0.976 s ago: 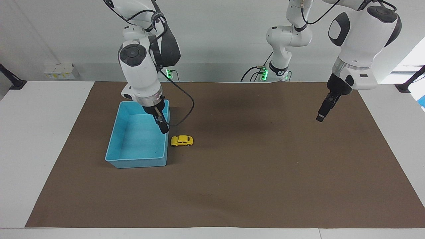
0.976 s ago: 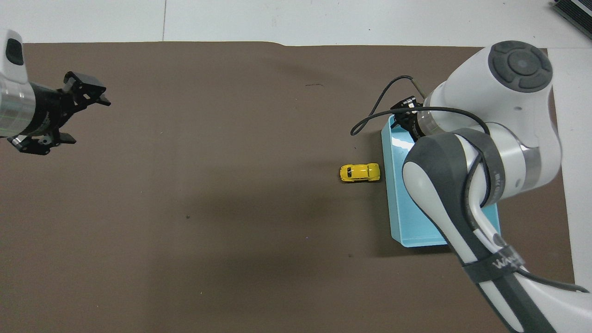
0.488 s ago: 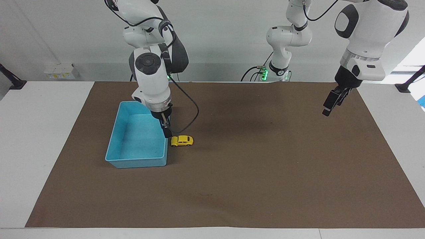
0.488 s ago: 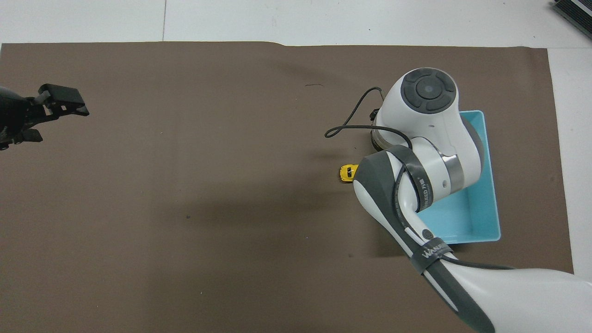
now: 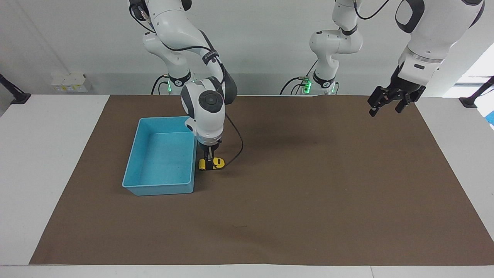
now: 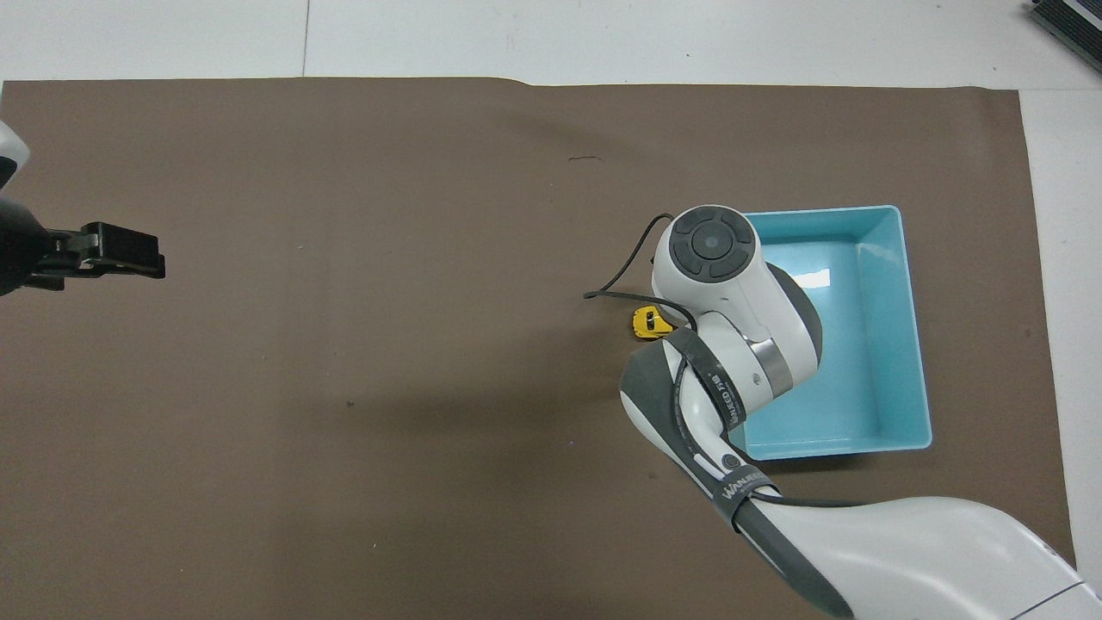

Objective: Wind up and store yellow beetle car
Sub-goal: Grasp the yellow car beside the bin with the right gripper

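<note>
The small bright yellow beetle-shaped toy car (image 5: 216, 163) stands on its wheels on the brown mat (image 5: 308, 193) toward my right arm's end of the desk, just beside the long wall of the light blue plastic bin (image 5: 133, 185). My right tool (image 5: 208, 163) is down over its middle, fingers spread and straddling the body, nothing clenched yet. My left tool (image 5: 389, 104) waits released above the mat's corner at the other end.

Judging from here: the car is tiny and rolls, so an off-centre close could nudge it against the bin or squirt it away. The mat is flat and faintly creased; the room shows white walls.
</note>
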Motion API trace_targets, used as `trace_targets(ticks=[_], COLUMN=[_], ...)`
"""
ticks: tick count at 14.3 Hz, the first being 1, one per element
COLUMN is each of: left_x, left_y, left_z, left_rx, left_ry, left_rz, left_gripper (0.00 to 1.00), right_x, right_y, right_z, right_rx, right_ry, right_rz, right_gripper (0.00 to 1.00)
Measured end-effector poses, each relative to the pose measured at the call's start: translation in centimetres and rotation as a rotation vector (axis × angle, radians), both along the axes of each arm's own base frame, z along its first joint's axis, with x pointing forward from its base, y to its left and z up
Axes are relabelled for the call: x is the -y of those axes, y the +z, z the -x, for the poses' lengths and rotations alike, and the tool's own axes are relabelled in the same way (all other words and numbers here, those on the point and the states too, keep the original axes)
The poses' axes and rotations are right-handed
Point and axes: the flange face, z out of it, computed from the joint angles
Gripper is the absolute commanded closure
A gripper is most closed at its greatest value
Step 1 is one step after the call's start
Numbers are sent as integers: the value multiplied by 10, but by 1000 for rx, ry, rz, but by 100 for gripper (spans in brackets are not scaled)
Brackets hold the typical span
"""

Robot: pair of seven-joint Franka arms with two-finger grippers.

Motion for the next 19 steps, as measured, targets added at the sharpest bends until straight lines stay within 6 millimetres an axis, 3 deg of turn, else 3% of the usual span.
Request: trace_targets(ticks=[3, 4, 5, 6, 11, 14, 19], left_x=[0, 0, 0, 1, 5, 5, -1], left_y=[1, 1, 1, 1, 1, 3, 16], left_z=[1, 1, 1, 1, 2, 2, 10], left_rx=[-2, -2, -2, -2, -2, 2, 17], left_ry=[-18, -18, -18, -20, -37, -38, -29], left_rz=[-1, -1, -1, -1, -2, -2, -1], left_gripper=[0, 0, 0, 0, 0, 0, 0], right_x=[-1, -1, -1, 0, -1, -12, -20], right_y=[-20, -25, -29, -31, -27, -17, 42], right_z=[11, 13, 15, 16, 16, 16, 8], right_rx=[19, 24, 24, 24, 33, 33, 59], right_ry=[-5, -4, -2, -1, 2, 27, 48], right_rz=[9, 8, 7, 7, 5, 27, 39], right_gripper=[1, 38, 81, 100, 100, 100, 100])
